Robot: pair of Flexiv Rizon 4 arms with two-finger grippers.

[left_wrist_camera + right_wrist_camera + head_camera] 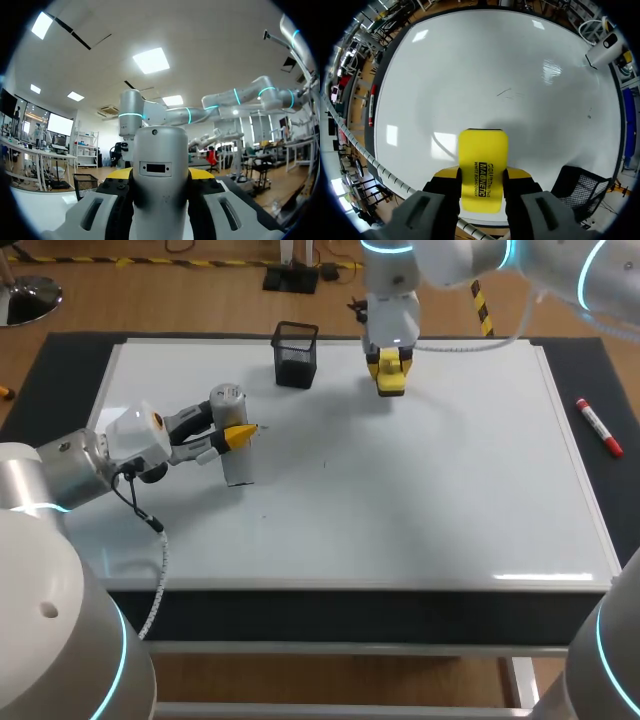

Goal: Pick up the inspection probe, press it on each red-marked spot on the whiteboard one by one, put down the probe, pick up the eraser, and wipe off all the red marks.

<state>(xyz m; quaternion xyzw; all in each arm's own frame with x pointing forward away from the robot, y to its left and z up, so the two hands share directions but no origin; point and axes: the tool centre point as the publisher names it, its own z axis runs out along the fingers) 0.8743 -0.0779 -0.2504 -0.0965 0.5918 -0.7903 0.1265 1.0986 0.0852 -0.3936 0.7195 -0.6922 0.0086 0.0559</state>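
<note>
Whiteboard (420, 500), large, white and glossy, covered most of the dark surface (60, 370) in front of me. My left arm (60, 470) came in from the near left corner and lay over the board's left part. My right arm (450, 260) came in from the far right and reached to the board's far edge, near the middle.

A black wire-mesh basket (296, 353) stood on the board at its far edge, just beside my right gripper (482, 175). That gripper pinched a flat yellow rectangular eraser (483, 150) from both sides, with the eraser sticking out ahead of the fingers over the board. I could not tell whether it touched the board.

My left gripper (236, 436) was clamped on the inspection probe (161, 150), a silver-grey cylinder with a rounded top. It stood upright between the yellow fingertips (201, 174) over the board's left part, well apart from the basket and the eraser. I could not tell whether its lower end met the board.

A red marker pen (598, 427) with a white barrel lay on the dark surface just beyond the board's right edge. A few faint thin dark strokes (510, 92) showed near the board's middle.
</note>
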